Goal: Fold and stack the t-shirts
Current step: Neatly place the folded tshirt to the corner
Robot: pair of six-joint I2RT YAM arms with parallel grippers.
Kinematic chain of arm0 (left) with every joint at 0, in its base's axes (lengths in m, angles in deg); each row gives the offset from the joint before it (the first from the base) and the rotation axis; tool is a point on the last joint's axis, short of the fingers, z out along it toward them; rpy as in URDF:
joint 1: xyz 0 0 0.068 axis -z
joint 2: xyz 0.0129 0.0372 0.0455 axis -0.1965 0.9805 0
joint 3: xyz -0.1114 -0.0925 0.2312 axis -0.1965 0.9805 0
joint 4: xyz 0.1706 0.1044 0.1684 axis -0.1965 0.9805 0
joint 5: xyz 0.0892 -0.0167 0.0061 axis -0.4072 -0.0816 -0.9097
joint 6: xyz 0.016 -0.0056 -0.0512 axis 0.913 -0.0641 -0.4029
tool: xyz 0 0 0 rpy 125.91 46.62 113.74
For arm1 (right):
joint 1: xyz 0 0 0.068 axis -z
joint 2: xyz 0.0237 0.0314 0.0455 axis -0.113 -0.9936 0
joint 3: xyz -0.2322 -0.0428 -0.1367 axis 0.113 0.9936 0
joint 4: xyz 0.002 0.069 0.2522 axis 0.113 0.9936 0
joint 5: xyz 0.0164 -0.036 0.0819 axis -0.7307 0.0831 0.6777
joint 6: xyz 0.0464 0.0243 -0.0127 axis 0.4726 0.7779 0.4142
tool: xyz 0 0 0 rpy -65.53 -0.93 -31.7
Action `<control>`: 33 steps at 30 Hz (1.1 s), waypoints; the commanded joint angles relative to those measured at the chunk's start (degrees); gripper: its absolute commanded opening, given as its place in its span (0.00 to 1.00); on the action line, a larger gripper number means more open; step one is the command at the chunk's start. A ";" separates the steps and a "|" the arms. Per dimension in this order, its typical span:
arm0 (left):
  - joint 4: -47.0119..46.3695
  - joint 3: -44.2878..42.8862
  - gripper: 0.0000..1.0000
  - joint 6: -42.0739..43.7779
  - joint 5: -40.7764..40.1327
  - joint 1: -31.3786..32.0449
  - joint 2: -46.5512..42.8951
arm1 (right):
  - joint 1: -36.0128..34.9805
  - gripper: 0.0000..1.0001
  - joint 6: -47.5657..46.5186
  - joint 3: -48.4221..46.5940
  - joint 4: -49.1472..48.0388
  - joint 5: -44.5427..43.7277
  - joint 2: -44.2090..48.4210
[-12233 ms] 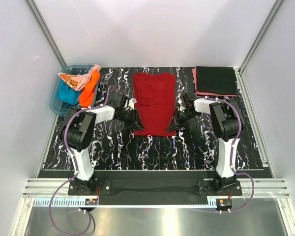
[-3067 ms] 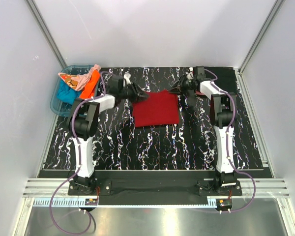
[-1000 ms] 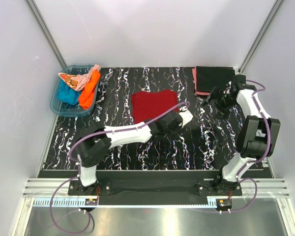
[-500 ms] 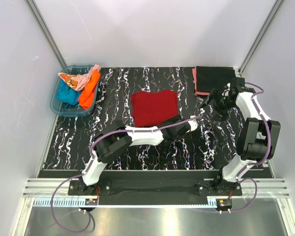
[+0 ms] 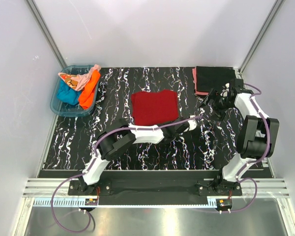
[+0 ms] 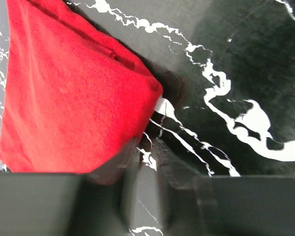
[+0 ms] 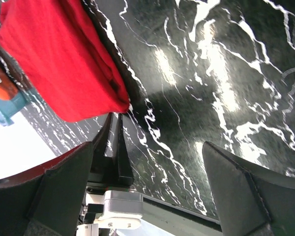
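We find the dark red t-shirt (image 5: 155, 107) folded into a neat square in the middle of the desk (image 5: 187, 152). It lies apart from the pile at 1 o'clock, where the black t-shirt (image 5: 216, 80) sits on the salmon pink t-shirt (image 5: 193, 77), whose edge peeps out on the left. We therefore judge the folding of this one done, and the carry to the pile the step in hand.

The left gripper (image 6: 145, 146) reaches across from 7 o'clock so that its fingertips meet the shirt's 5 o'clock corner, low against the desk. Its jaws are almost together, with only a thin slit between them, and we see no cloth inside. We take that low, narrow pose as a way to get at the layered corner, either slipping beneath it or nipping it.

The right gripper (image 7: 148, 146) hovers at 3 o'clock of the shirt, between it and the pile. It is spread wide and holds nothing, probably ready for the shirt's right edge.

At 10 o'clock the blue tub (image 5: 69, 112) holds the teal t-shirt (image 5: 66, 93), orange t-shirt (image 5: 88, 92) and pale peach t-shirt (image 5: 86, 78), crumpled and awaiting their turn.
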 commanded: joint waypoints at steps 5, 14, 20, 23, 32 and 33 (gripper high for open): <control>-2.57 -1.81 0.00 -2.76 5.39 -3.02 -2.98 | 0.15 1.00 3.97 -1.27 -6.74 9.07 -7.62; -3.97 1.89 0.00 -6.27 11.28 -5.40 -11.41 | -0.20 1.00 8.12 -2.33 -13.07 15.50 -11.93; -3.62 1.71 0.00 -6.54 13.65 -6.54 -13.61 | -2.75 1.00 9.42 -3.12 -15.44 18.49 -14.74; -2.92 0.93 0.00 -5.49 13.92 -6.72 -13.18 | -3.45 1.00 10.23 -3.64 -16.86 18.76 -15.71; -3.87 3.47 0.62 -10.58 13.92 -5.22 -13.79 | -1.36 1.00 7.33 -3.65 -11.67 16.21 -14.66; -4.32 3.73 0.62 -10.49 14.61 -5.14 -14.05 | -0.91 1.00 7.06 -2.43 -11.58 15.94 -14.05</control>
